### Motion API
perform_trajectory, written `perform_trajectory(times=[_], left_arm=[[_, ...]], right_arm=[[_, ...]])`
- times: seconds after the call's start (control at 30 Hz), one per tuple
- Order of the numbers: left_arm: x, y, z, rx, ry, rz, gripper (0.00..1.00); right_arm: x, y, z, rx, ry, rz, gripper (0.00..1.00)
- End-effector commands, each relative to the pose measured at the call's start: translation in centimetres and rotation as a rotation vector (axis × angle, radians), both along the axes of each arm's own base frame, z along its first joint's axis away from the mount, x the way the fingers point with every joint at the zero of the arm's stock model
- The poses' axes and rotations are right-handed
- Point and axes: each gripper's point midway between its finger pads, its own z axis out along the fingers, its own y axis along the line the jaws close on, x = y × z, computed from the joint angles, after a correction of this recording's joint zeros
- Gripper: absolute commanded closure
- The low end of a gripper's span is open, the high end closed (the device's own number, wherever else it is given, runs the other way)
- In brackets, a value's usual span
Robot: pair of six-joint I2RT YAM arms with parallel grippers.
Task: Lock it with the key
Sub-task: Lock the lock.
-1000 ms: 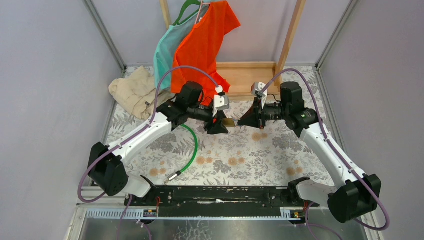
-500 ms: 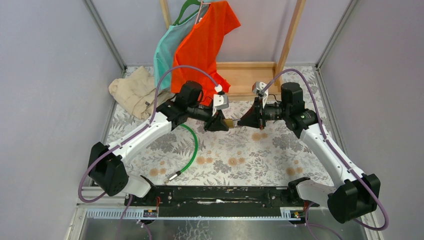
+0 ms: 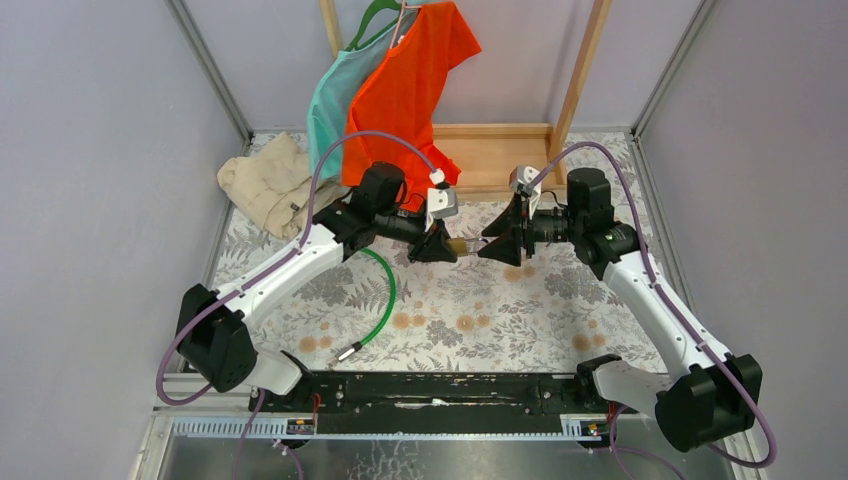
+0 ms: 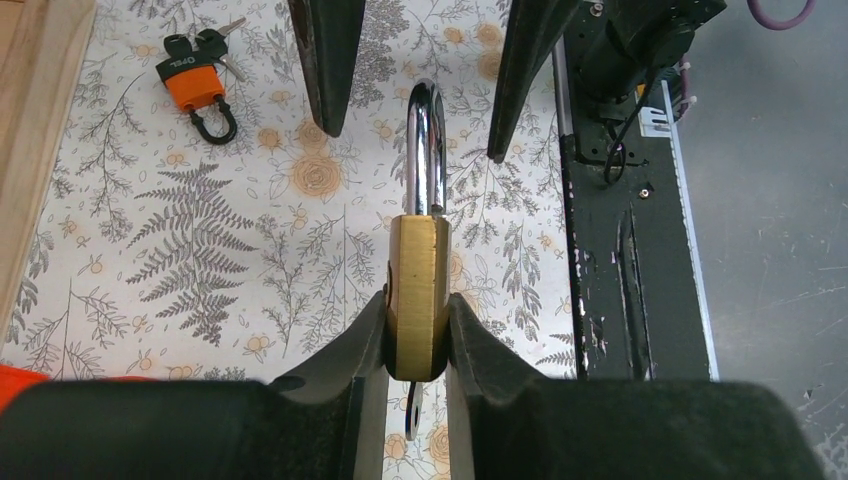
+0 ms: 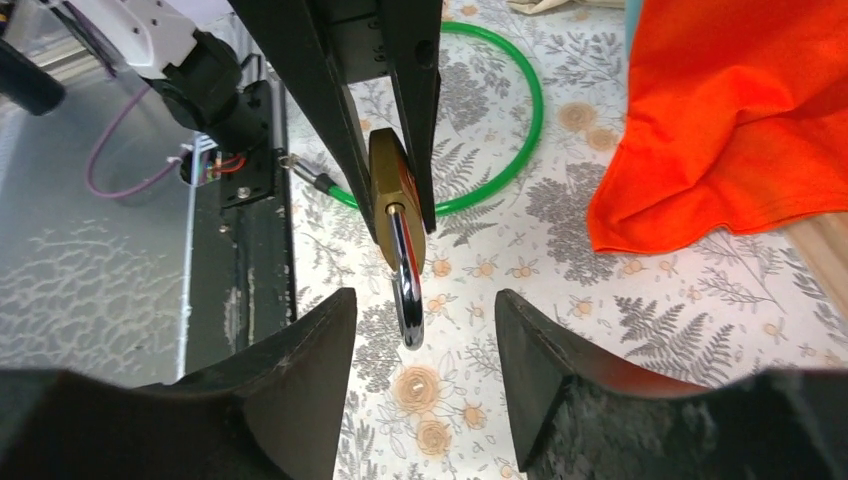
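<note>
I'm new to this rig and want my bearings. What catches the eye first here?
A brass padlock is held in mid-air, its body clamped in the left gripper, its shackle reaching between the jaws of the open right gripper. Behind them hangs a bright orange shirt; a green cable curves on the flowered table.

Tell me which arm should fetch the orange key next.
Right. The right gripper is open and empty; the left gripper is clamped on the padlock.

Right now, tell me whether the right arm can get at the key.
Likely yes: the right claw is open and empty, and the key lies uncovered on the mat nearby. It only has to back off the padlock first.
</note>
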Motion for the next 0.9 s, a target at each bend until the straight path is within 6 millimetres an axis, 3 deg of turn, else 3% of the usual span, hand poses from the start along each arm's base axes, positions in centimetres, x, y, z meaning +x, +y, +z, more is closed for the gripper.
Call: perform_trajectory(times=[0.0, 0.23, 0.67, 0.87], left_arm=[[1.0, -0.2, 1.7, -0.036, -0.062, 0.014, 1.0], [1.2, -0.2, 1.1, -0.007, -0.054, 0.018, 1.0], [1.1, -0.2, 0.8, -0.005, -0.045, 0.009, 1.0], [0.6, -0.3, 1.0, -0.019, -0.044, -0.017, 1.0]], right_arm=[[0.3, -1.0, -0.1, -0.062, -0.125, -0.024, 0.39], [0.2, -1.3, -0.4, -0.101, -0.142, 0.001, 0.39], [0.5, -0.3, -0.4, -0.089, -0.116, 0.022, 0.66], [0.3, -0.2, -0.5, -0.081, -0.115, 0.025, 0.88]])
